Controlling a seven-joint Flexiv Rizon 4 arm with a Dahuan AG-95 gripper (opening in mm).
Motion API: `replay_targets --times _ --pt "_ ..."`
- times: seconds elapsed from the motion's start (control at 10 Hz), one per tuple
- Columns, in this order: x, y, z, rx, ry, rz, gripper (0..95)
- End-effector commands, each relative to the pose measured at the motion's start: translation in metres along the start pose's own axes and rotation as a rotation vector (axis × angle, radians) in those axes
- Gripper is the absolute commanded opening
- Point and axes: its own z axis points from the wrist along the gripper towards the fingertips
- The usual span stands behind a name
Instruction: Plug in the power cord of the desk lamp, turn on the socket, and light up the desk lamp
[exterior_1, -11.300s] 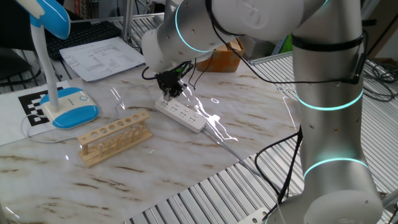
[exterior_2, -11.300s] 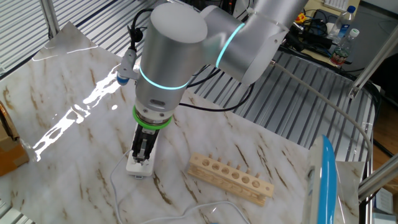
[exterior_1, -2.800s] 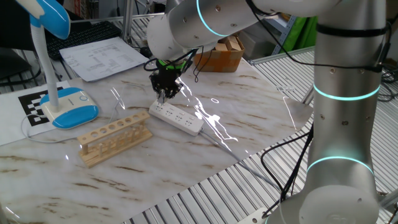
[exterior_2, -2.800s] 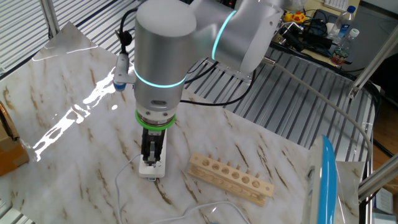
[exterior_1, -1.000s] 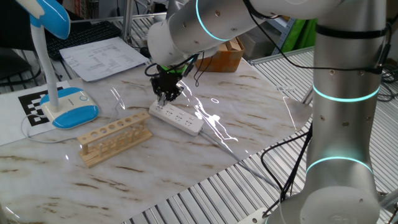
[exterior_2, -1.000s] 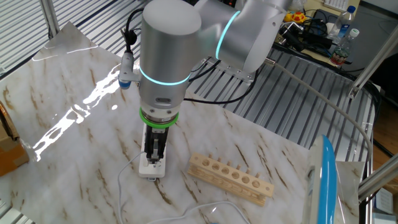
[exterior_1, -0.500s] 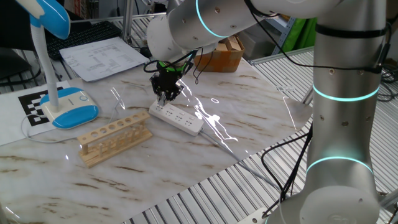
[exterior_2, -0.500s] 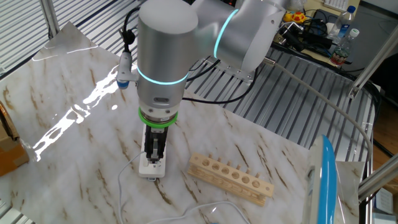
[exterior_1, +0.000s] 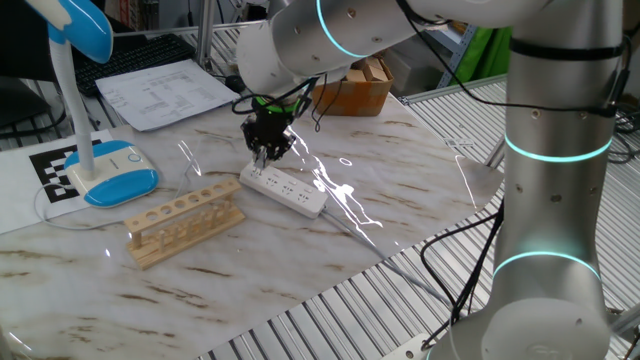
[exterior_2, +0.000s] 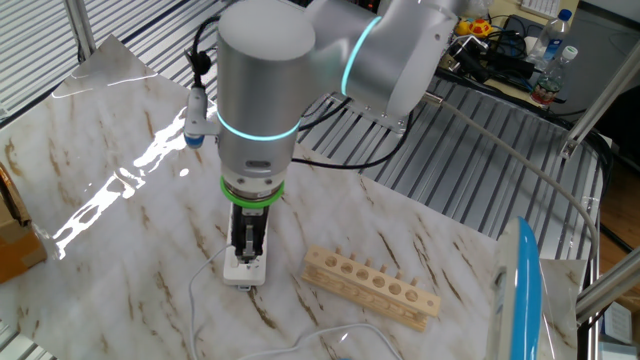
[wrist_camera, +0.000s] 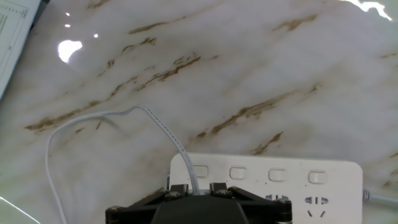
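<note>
1. The desk lamp (exterior_1: 95, 150) stands at the left end of the marble table (exterior_1: 300, 260) in one fixed view, on its blue-rimmed oval base.
2. A wooden rack (exterior_1: 185, 221) with a row of holes lies to the right of the lamp base, near the socket.
3. The power cord (wrist_camera: 158, 127) loops across the marble in the hand view and runs in between the fingers.
4. The socket (exterior_1: 285, 189) lies flat just right of the rack, its near end under the hand.
5. The gripper (exterior_1: 267, 153) points straight down over that end, its jaws drawn narrow around the cord's plug end; the plug itself is hidden, so whether it is seated I cannot tell.
</note>
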Motion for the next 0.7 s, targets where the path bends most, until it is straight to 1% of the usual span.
replay_targets --times 0.1,0.2,0.3,0.5,0.7 --pt "-0.0003 -0.0027 -0.0048 0.003 -0.035 -0.003 0.0" --pt "-0.0004 -0.0027 -0.0048 0.001 -0.054 -0.01 0.0" --pt "-0.0004 -0.0026 -0.0049 -0.003 -0.059 -0.009 0.0" --pt "-0.0004 -0.0026 -0.0048 -0.011 -0.064 -0.001 0.0" --pt "-0.0003 -0.0022 -0.0041 -0.017 -0.062 0.003 0.0"
